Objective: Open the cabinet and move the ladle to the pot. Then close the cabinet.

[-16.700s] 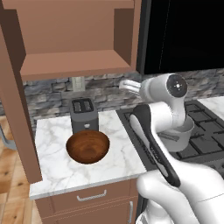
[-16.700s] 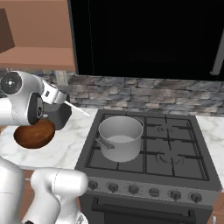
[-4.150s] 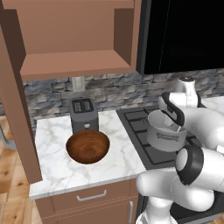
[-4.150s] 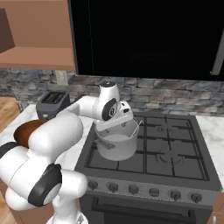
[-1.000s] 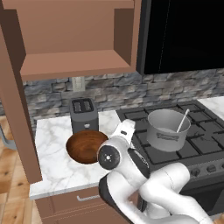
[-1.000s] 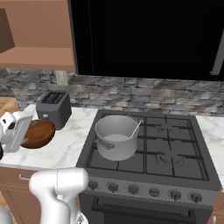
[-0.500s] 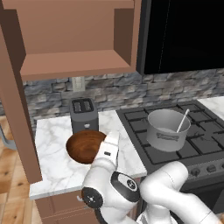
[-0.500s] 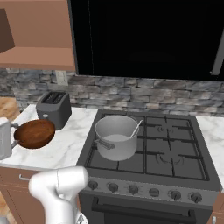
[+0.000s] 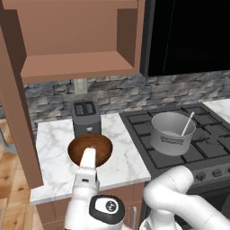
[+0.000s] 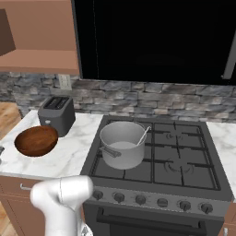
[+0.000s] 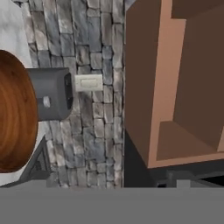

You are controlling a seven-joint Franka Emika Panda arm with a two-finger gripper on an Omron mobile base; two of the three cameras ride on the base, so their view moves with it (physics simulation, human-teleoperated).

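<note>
Reddish-brown wood forms the cabinet (image 9: 76, 40), which hangs on the wall above the counter (image 9: 49, 148) with its door (image 9: 18, 108) swung wide open at the left and its shelf bare. The silver-grey pot (image 9: 172, 132) sits on the front left burner of the black stove (image 10: 179, 161). The ladle (image 9: 187, 124) stands inside the pot, its pale handle leaning against the rim. On the white marble counter, a dark wooden bowl (image 9: 90, 149) rests just in front of a grey toaster (image 9: 86, 116). The white arm (image 9: 87, 173) reaches low in front of the bowl. The fingers are spread wide, released, grasping nothing.
</note>
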